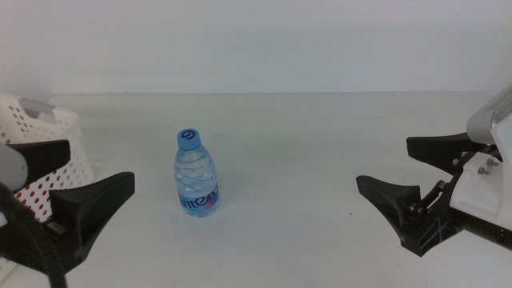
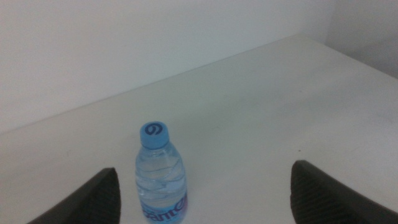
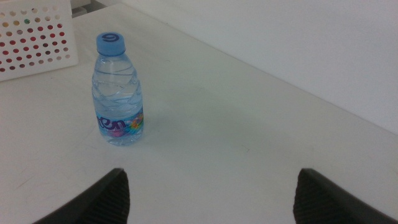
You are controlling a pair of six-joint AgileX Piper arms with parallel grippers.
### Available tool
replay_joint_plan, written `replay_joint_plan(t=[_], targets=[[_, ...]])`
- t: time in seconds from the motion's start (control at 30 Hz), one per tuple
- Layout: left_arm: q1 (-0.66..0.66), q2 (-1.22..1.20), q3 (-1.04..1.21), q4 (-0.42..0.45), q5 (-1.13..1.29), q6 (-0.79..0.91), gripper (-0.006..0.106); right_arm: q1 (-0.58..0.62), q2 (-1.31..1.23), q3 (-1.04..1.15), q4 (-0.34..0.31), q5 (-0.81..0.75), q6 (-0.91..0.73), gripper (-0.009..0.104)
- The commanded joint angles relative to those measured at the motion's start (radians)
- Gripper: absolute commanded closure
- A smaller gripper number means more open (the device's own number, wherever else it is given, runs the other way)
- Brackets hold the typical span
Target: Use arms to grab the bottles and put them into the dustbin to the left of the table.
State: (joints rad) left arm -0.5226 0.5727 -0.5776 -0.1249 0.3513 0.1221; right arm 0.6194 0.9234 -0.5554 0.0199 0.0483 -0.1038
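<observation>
A small clear water bottle with a blue cap stands upright on the white table, left of centre. The white perforated dustbin sits at the table's left edge, and something red shows through its holes. My left gripper is open at the lower left, just in front of the dustbin and short of the bottle. My right gripper is open at the right, far from the bottle. The left wrist view shows the bottle near one jaw of the left gripper. Beyond the right gripper, its wrist view shows the bottle and the dustbin.
A white wall closes off the table's far edge. White tabletop stretches between the bottle and the right gripper.
</observation>
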Motion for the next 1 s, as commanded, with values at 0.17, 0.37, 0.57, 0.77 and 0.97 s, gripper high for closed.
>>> replay_joint_plan(t=[0.17,0.37,0.57,0.77,0.97], targets=[[-0.002,-0.004,0.014,0.095,-0.098,-0.019,0.010,0.003,-0.013,-0.026,-0.003,-0.074,-0.013,0.024],[-0.002,-0.004,0.213,0.091,-0.351,-0.080,0.010,0.003,-0.013,-0.026,-0.003,-0.074,-0.013,0.024],[-0.003,-0.004,0.413,0.089,-0.618,-0.153,0.010,0.003,-0.013,-0.026,-0.003,-0.074,-0.013,0.024],[-0.003,0.024,0.517,0.082,-0.746,-0.153,0.010,0.003,-0.013,-0.026,-0.003,-0.074,-0.013,0.024],[-0.003,0.203,0.505,0.073,-0.892,-0.145,0.010,0.003,-0.013,-0.026,-0.003,-0.074,-0.013,0.024]])
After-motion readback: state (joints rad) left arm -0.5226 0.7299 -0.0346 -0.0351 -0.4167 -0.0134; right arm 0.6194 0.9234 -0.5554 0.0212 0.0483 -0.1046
